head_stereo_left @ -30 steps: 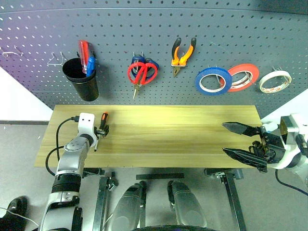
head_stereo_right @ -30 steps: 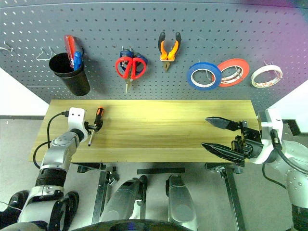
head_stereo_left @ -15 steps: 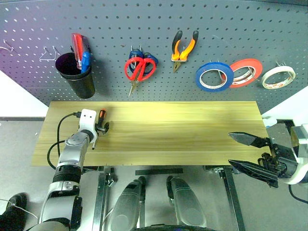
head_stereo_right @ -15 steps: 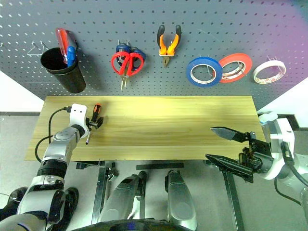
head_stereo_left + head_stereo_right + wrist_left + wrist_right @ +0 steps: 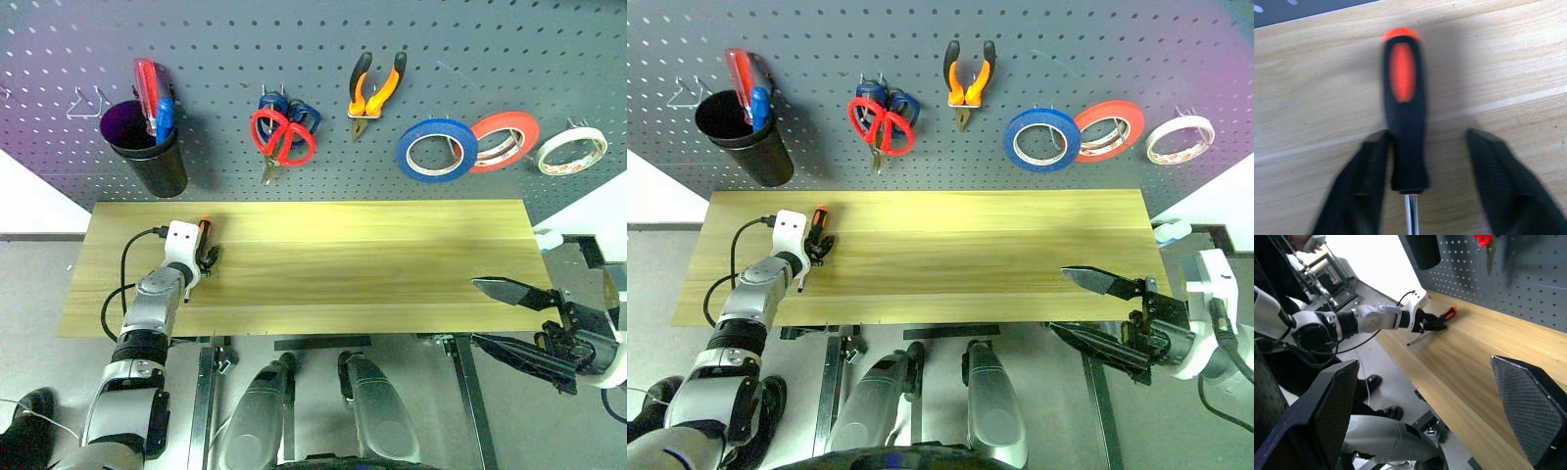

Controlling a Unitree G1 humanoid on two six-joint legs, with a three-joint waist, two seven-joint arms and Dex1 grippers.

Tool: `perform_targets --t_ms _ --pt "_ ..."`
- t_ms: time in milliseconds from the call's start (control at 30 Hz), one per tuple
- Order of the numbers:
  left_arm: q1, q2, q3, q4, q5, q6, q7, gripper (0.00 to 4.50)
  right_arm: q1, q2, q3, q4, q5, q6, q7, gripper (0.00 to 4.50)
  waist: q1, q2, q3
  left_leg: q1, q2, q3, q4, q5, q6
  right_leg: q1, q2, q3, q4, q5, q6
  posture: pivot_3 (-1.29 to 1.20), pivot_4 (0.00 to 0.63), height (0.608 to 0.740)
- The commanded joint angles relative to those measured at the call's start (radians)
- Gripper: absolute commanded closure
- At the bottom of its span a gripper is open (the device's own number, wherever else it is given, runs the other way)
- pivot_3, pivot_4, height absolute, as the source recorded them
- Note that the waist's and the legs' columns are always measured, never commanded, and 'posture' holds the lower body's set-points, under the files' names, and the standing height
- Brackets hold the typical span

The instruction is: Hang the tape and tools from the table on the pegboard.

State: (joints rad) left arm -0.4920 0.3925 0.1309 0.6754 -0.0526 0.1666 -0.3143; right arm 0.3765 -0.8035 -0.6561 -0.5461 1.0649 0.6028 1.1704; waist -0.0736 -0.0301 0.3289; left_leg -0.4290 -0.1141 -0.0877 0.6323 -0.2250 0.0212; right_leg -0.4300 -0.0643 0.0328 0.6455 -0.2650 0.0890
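Note:
The thin screwdriver [image 5: 203, 235] with its orange and black handle [image 5: 1403, 107] lies on the table [image 5: 372, 264] near the left end. My left gripper [image 5: 206, 257] straddles the handle; one finger [image 5: 1364, 181] touches it and the other stands apart, so the gripper is open. The blue tape [image 5: 437, 150], red-handled scissors [image 5: 281, 135] and orange-and-black pliers [image 5: 372, 93] hang on the pegboard [image 5: 294, 39]. My right gripper [image 5: 477, 311] is open and empty, off the table's front right edge.
A black cup [image 5: 152, 152] holding a red and a blue screwdriver hangs at the pegboard's left, beside bare wire hooks [image 5: 86, 103]. Blue-handled scissors sit behind the red ones. A red-orange roll [image 5: 503, 140] and a cream-white roll [image 5: 571, 149] hang right of the blue tape.
The whole view has tilted down. My left gripper's fingers have closed in around the screwdriver handle. My right gripper has barely moved.

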Motion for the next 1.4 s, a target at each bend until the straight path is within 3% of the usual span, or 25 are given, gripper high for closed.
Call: perform_targets --t_ms 33,133,300,700,1000,1400 --pt "0.021 -0.005 0.001 0.001 0.000 0.013 0.014 3.27 0.012 -0.011 -0.039 -0.018 0.013 -0.005 0.006 0.00 0.000 0.000 0.001 0.000 0.000 0.000 0.000 0.000 0.000 0.000 0.000 0.000 0.000 0.000 0.000 -0.28 0.404 0.740" --pt "0.036 -0.012 0.007 -0.020 -0.012 0.022 0.012 3.96 0.000 -0.012 -0.035 -0.005 0.007 -0.011 0.005 0.00 0.000 0.001 0.002 0.000 0.000 0.001 -0.001 0.000 0.000 -0.001 0.000 0.000 0.000 0.000 0.000 -0.28 0.400 0.740" --pt "0.077 -0.020 0.010 -0.093 -0.035 0.063 -0.007 3.96 -0.039 -0.010 -0.011 0.017 0.004 -0.017 0.009 0.00 0.000 0.001 0.002 0.000 0.000 0.002 -0.001 0.000 0.000 -0.001 0.000 0.000 0.000 0.000 0.000 -0.27 0.388 0.740" --pt "0.288 -0.032 0.021 -0.578 -0.042 0.170 0.042 3.96 -0.199 0.016 0.091 0.100 0.003 -0.055 0.054 0.00 0.004 0.001 0.002 0.000 0.001 0.002 -0.001 0.000 0.000 -0.002 0.000 0.000 0.000 0.000 0.000 -0.22 0.339 0.740" --pt "0.382 -0.015 0.032 -0.802 -0.029 0.167 0.057 3.96 -0.332 0.058 0.201 0.165 -0.074 -0.134 0.073 0.00 0.005 0.001 0.001 0.000 0.000 0.003 -0.001 0.000 0.000 -0.002 0.000 0.000 0.001 0.000 0.000 -0.18 0.296 0.740" --pt "0.511 0.020 -0.051 -0.998 0.031 0.072 -0.002 3.96 -0.447 0.090 0.232 0.312 -0.116 -0.198 0.116 0.00 0.007 0.005 -0.010 0.000 0.000 0.003 0.000 0.000 -0.001 -0.002 0.000 -0.001 0.002 0.001 0.001 -0.17 0.225 0.740"
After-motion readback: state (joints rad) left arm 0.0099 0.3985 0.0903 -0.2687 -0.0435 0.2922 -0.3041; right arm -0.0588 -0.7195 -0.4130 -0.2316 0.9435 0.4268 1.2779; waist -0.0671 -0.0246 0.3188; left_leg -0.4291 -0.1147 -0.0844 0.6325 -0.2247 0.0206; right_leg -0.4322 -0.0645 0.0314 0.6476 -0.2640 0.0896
